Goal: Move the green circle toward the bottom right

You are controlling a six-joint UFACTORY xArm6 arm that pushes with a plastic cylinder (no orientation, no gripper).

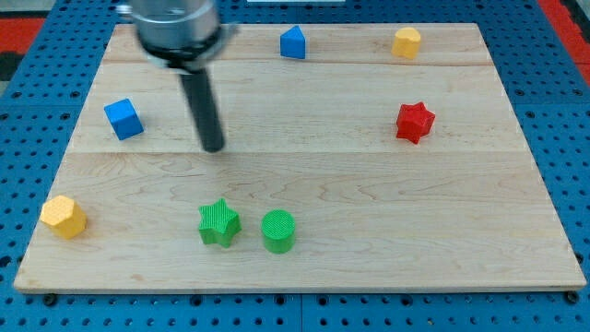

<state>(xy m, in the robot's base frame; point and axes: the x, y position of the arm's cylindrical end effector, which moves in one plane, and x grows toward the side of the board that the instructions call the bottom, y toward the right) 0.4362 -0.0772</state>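
The surface (369,267) (light wood) carries seven blocks. The end effector is a plain rod with no jaws; my tip (213,148) rests left of centre, well above the green star (218,223). The green circle (278,231) stands just right of that star, near the view's bottom. Remaining blocks: blue cube (123,119), red star (414,122), two yellow blocks (63,217) (406,42), blue block (293,42).

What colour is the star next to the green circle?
Green, same as the green circle; the green star shows clearly in the camera view.
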